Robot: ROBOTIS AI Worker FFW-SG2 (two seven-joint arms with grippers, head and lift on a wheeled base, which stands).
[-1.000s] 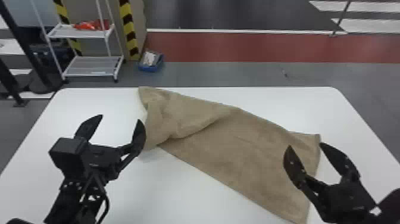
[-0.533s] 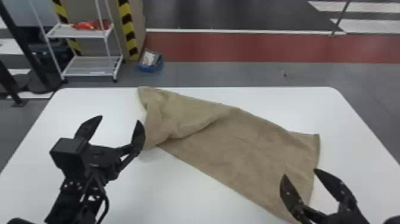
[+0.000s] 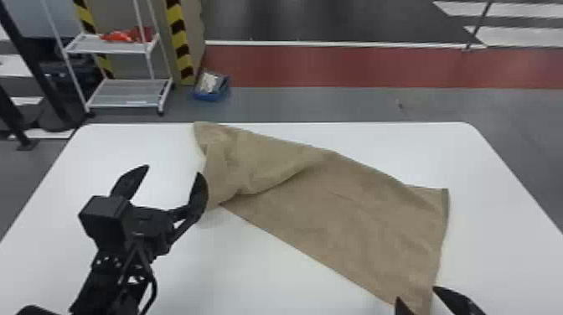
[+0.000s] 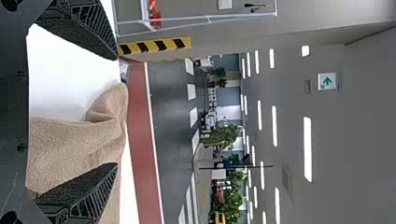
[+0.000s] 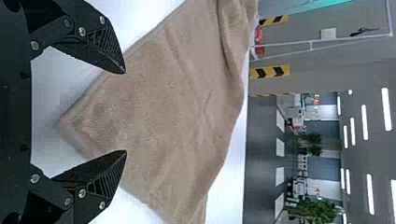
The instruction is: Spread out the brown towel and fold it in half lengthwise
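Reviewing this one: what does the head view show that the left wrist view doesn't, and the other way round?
Head view: the right gripper at the bottom edge, fingers parted, by the near corner of the brown towel.

Left wrist view: a sign with a green arrow, ceiling lights and green trees or plants.

Both: the left gripper, open, part or all of the towel, the white table, and a yellow-and-black striped post behind.
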